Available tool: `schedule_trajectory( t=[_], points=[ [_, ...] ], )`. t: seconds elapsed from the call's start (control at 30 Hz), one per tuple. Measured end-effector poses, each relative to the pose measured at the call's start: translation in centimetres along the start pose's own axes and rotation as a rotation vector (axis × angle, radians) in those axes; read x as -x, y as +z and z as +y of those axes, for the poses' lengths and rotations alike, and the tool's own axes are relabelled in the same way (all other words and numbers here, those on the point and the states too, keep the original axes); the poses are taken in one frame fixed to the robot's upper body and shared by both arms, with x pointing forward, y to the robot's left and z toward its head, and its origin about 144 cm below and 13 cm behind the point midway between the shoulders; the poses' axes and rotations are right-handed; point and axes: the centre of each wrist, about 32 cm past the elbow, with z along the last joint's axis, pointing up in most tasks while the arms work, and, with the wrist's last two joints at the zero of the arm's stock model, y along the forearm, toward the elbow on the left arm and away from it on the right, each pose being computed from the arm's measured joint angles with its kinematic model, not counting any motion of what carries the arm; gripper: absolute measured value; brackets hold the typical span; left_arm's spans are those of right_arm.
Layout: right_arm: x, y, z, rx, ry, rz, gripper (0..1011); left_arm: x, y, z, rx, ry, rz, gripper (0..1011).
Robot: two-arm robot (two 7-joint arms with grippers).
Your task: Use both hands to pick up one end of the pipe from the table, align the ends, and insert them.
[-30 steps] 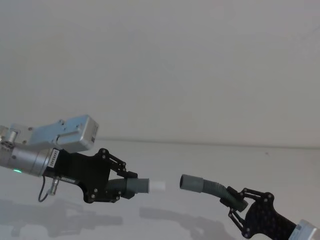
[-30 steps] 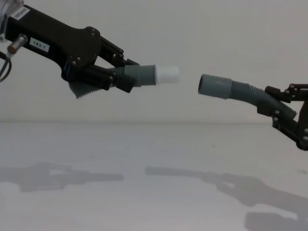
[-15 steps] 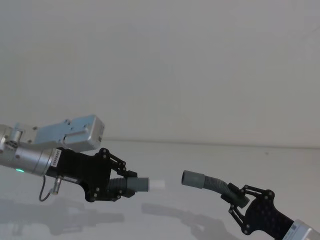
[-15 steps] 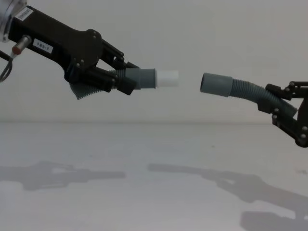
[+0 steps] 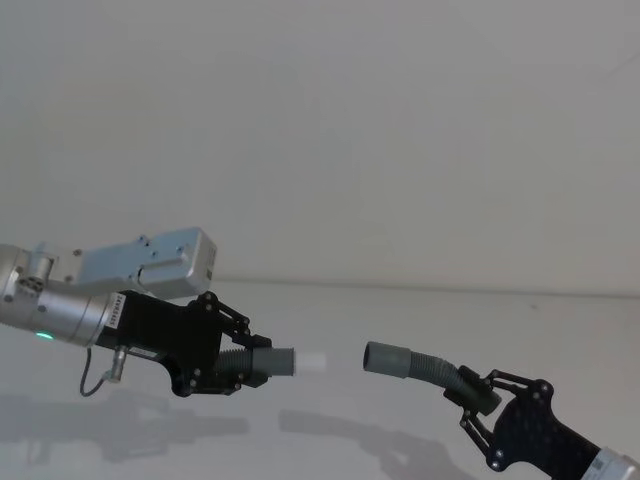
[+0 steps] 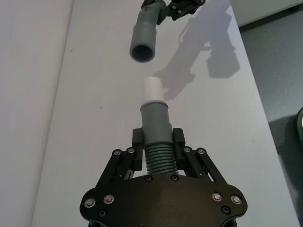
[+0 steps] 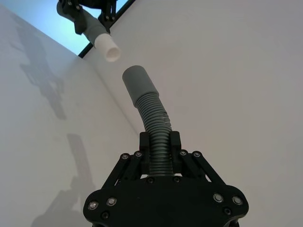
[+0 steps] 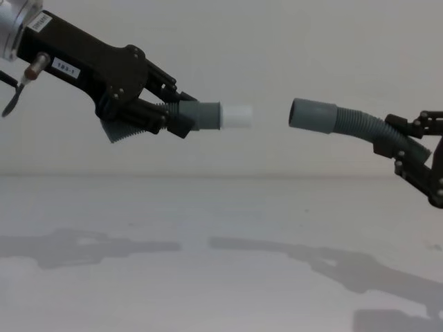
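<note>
The left gripper (image 8: 176, 116) is held in the air at about 9 o'clock in the chest view, well above the surface (image 8: 208, 221). Its fingers (image 6: 138, 142) are clamped on the ribbed rear of the short pipe piece (image 8: 204, 115). That piece lies roughly level and points toward 3 o'clock, with its white tip (image 8: 237, 116) leading. A small white label (image 8: 64, 67) sits on the gripper's black body.

The right gripper (image 8: 408, 145) comes in from the 3 o'clock edge of the same view, also clear of the surface. Its fingers (image 7: 175, 144) are closed around the ribbed hose (image 8: 356, 123) at its rear end. The hose curves up out of the grip and levels off toward 9 o'clock, ending in the smooth grey cuff (image 8: 311, 115).

The cuff lies at 3 o'clock of the white tip, at nearly the same height. The two ends face each other with an open gap between them and are not touching. In the left wrist view the cuff's dark round opening faces the tip and sits a little to one side of the tip's line.

Both pipe pieces are off the surface. The grey shadows (image 8: 291, 252) of the arms and pipes fall on the surface below them, toward 6 o'clock.
</note>
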Motion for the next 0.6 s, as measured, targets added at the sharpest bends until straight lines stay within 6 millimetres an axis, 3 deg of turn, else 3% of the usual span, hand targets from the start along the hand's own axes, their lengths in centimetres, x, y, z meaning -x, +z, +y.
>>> schedule_trajectory(
  t=[0.6],
  points=[
    [0.01,0.13,-0.12,-0.028,0.020,-0.013,225,-0.73,-0.03,-0.71,0.002,-0.011,-0.007,336]
  ],
)
